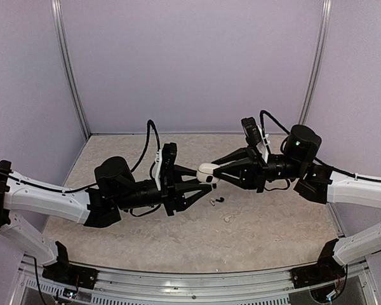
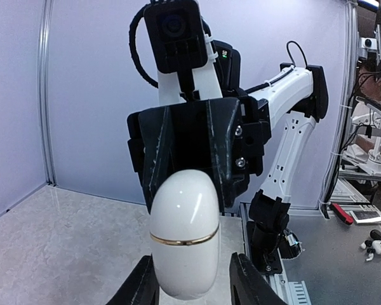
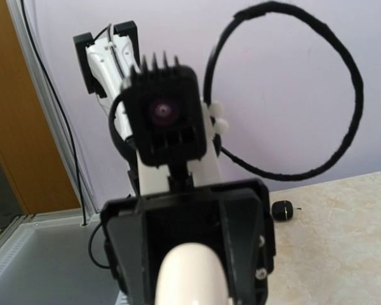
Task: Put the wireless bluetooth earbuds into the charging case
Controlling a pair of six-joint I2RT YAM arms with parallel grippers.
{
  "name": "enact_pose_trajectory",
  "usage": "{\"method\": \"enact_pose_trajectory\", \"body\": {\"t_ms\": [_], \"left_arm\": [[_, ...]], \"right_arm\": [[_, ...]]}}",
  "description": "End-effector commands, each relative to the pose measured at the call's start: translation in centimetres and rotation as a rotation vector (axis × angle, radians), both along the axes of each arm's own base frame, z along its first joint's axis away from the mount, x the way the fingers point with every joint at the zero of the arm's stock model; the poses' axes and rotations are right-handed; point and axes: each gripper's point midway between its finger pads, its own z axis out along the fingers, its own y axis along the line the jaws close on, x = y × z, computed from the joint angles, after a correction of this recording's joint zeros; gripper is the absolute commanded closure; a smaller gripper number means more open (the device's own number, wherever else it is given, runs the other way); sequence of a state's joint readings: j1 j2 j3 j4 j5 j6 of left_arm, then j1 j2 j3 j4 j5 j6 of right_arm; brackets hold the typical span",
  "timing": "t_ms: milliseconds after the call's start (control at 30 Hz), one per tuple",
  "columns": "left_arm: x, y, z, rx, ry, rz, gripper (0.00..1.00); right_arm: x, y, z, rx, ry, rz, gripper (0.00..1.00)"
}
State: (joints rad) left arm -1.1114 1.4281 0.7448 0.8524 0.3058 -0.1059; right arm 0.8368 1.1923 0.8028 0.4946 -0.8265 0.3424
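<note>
The white egg-shaped charging case (image 1: 206,170) with a gold band is closed and held off the table. My right gripper (image 1: 214,173) is shut on its far end. My left gripper (image 1: 207,185) is open, with its fingers (image 2: 249,284) either side of the case's near end (image 2: 184,238). The case's rounded tip also shows at the bottom of the right wrist view (image 3: 192,276). A black earbud (image 1: 219,200) and a white earbud (image 1: 211,203) lie on the table below the grippers. Another faint white earbud (image 1: 228,218) lies nearer. The fourth earbud is out of view.
A small black case (image 3: 281,210) with a thin gold line lies on the marble-patterned table (image 1: 254,235), to the right of the left gripper in the right wrist view. Purple walls enclose the table at the back and sides. A black cable loops above the left arm (image 3: 343,127).
</note>
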Motion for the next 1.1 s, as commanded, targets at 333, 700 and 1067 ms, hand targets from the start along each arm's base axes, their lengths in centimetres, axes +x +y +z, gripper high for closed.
{"method": "enact_pose_trajectory", "body": {"t_ms": [333, 700, 1067], "left_arm": [[0.14, -0.68, 1.09, -0.04, 0.013, -0.008, 0.61], [0.37, -0.88, 1.24, -0.043, 0.024, -0.004, 0.62], [0.31, -0.95, 1.17, -0.044, 0.037, -0.011, 0.65]], "right_arm": [[-0.56, 0.2, -0.35, 0.011, 0.004, 0.028, 0.79], [-0.61, 0.18, -0.41, 0.012, 0.004, 0.029, 0.79], [-0.61, 0.23, -0.6, 0.008, 0.004, 0.033, 0.79]]}}
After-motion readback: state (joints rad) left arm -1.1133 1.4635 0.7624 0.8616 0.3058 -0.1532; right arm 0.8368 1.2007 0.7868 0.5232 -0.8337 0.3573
